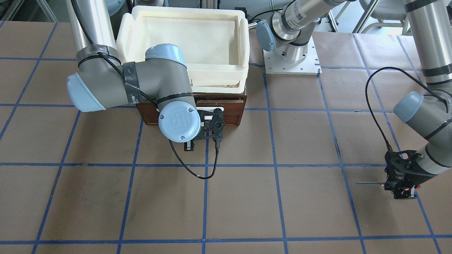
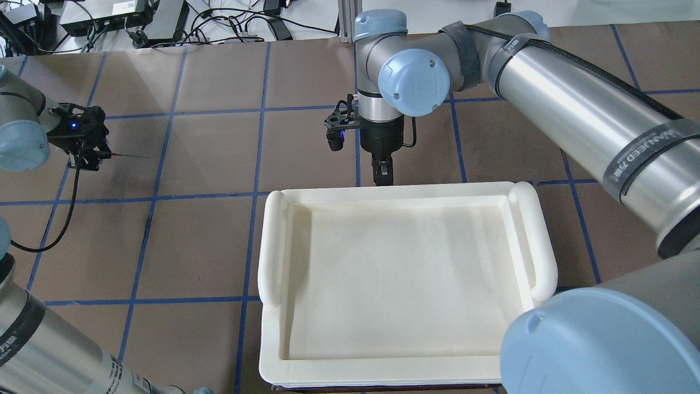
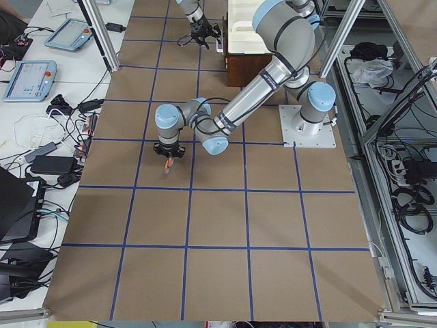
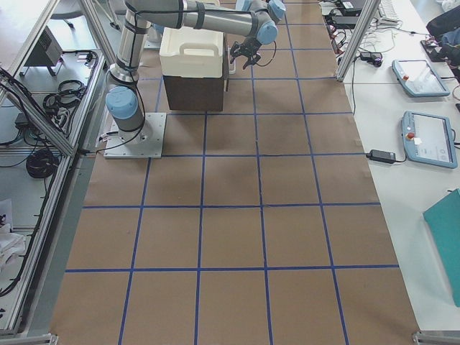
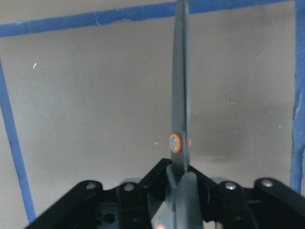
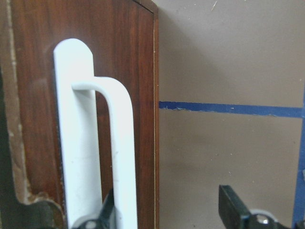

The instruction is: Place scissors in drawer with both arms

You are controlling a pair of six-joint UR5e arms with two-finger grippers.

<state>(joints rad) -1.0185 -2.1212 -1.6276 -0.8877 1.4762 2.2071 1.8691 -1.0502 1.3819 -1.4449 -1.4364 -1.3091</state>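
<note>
My left gripper (image 1: 402,192) is shut on the grey handles of the scissors (image 1: 369,183), whose slim dark blades stick out level just above the table. In the left wrist view the blades (image 5: 180,95) run straight ahead from the orange pivot. My right gripper (image 2: 383,174) is open at the front of the dark brown drawer (image 1: 231,114). In the right wrist view the white bar handle (image 6: 116,143) stands between the fingers, close to the left finger (image 6: 107,213); the other finger (image 6: 233,210) is well apart from it. The drawer is shut.
A cream-white plastic tray (image 2: 273,246) sits on top of the drawer box and hides it from overhead. The left arm's base plate (image 1: 292,58) stands beside the box. Brown paper with blue tape lines covers the table. Operator tablets (image 4: 431,136) lie beyond the table's edge.
</note>
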